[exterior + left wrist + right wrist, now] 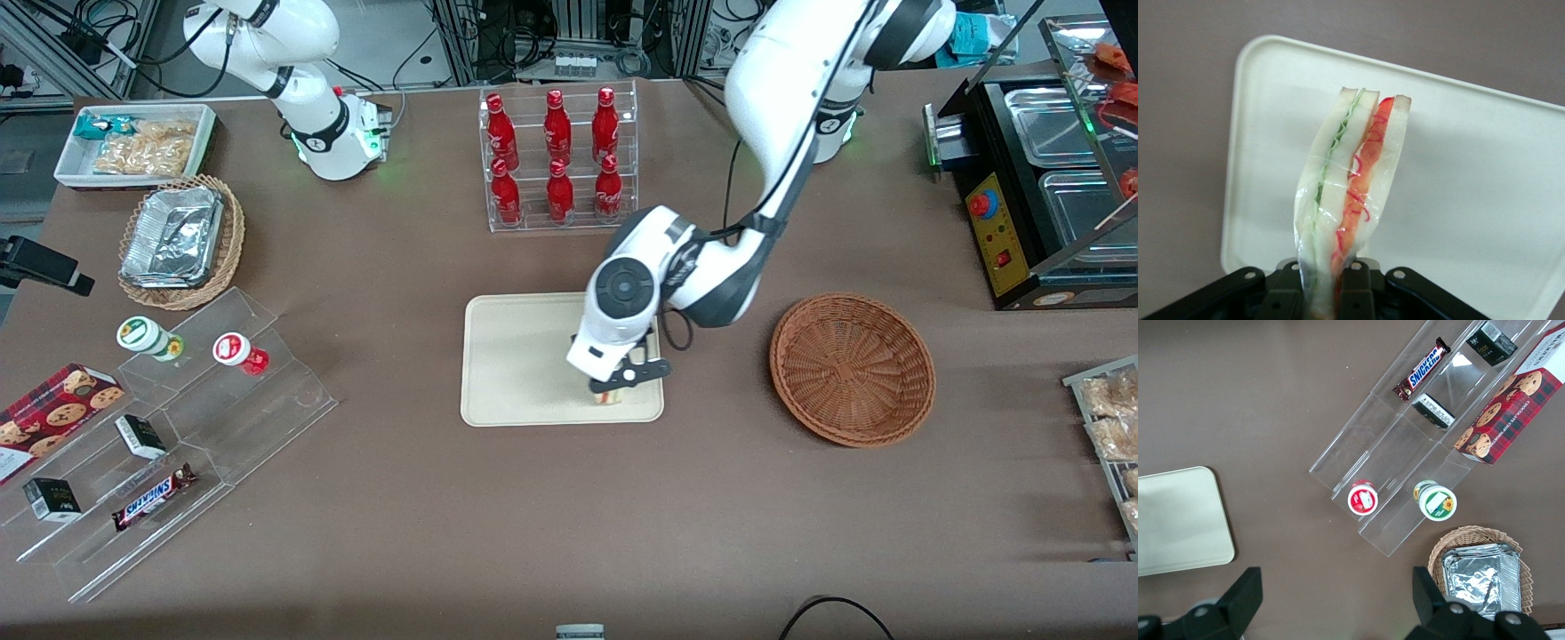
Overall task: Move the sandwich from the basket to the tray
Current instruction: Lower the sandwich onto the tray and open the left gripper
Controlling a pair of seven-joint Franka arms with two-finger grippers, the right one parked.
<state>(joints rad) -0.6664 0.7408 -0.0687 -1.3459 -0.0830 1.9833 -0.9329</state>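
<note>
1. my gripper [624,380] has its fingers pinching the sandwich [1348,193], poised over the tray [516,356] at the edge nearest the basket.
2. i see bare tray surface around the wedge.
3. the basket [852,369] sits empty beside the tray, toward the working arm's end.
4. a bottle rack [558,158] stands farther from the front camera.

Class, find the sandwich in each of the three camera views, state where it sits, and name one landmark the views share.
Front view: the sandwich is held in the end effector, over the tray's edge nearest the camera.
Left wrist view: the sandwich stands clamped in the end effector, with the tray under it.
Right wrist view: not in it.
Shared landmark: the cream tray, seen in all three.
</note>
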